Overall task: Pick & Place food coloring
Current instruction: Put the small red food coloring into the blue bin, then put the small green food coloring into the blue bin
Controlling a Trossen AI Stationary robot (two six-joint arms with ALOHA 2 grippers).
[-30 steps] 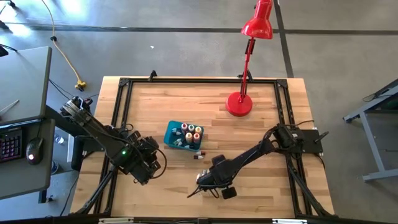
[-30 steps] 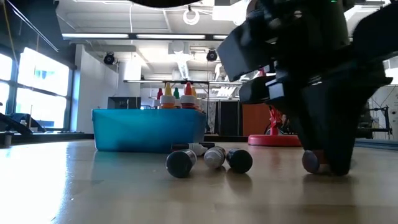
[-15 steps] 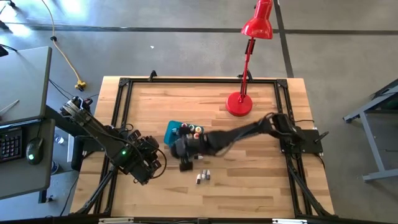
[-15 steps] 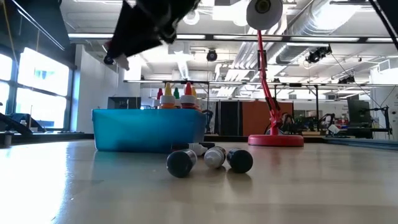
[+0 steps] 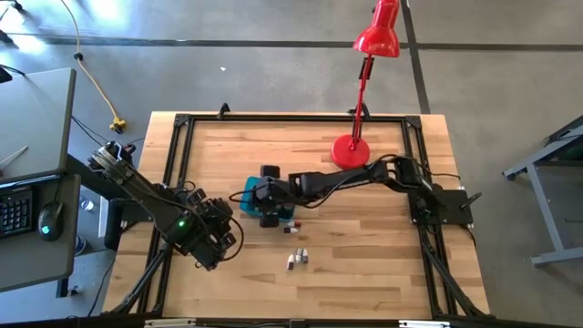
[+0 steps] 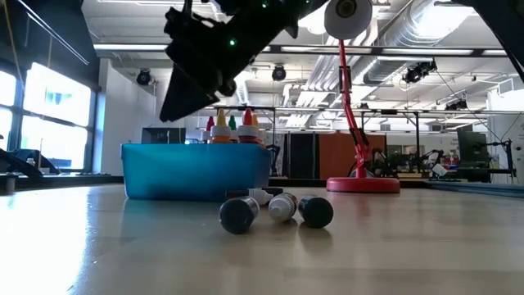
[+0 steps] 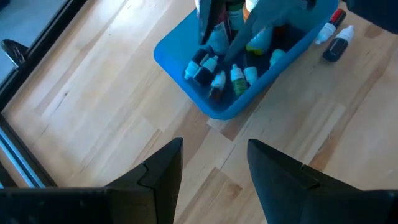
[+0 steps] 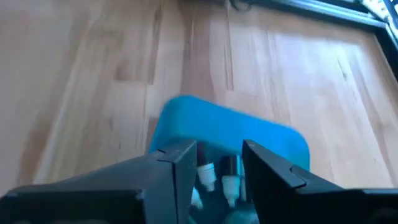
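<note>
Teal-blue plastic tub (image 5: 249,197) sits near the middle of the wooden table (image 5: 219,155) in the high view, and the right arm reaches all the way across so the right gripper (image 5: 267,208) hangs right over it. Three loose bottles (image 5: 297,259) lie on the wood nearer the front edge, and two more (image 5: 293,224) lie just beside the tub. The left gripper (image 5: 221,244) waits off near the front-left side. A red desk lamp (image 5: 352,151) stands toward the back.

Low view: the tub (image 6: 196,170) holds upright food coloring bottles (image 6: 232,128) with yellow, green and orange-red tips poking above its rim. The right gripper (image 6: 192,86) is up above the tub's left part, not touching it. Three bottles (image 6: 275,211) lie on their sides in front of the tub, ends facing the camera.

Left wrist view: the left gripper (image 7: 214,168) has its fingers partly open with nothing in them. Ahead is the tub (image 7: 214,107) full of lying bottles (image 7: 225,78), with two more bottles (image 7: 333,37) on the table beside it.

Right wrist view: the right gripper (image 8: 219,163) is parted a moderate way, directly over the tub (image 8: 230,132). A couple of white-capped bottles (image 8: 217,175) show in the gap, probably down in the tub rather than pinched, though it's blurry here.
</note>
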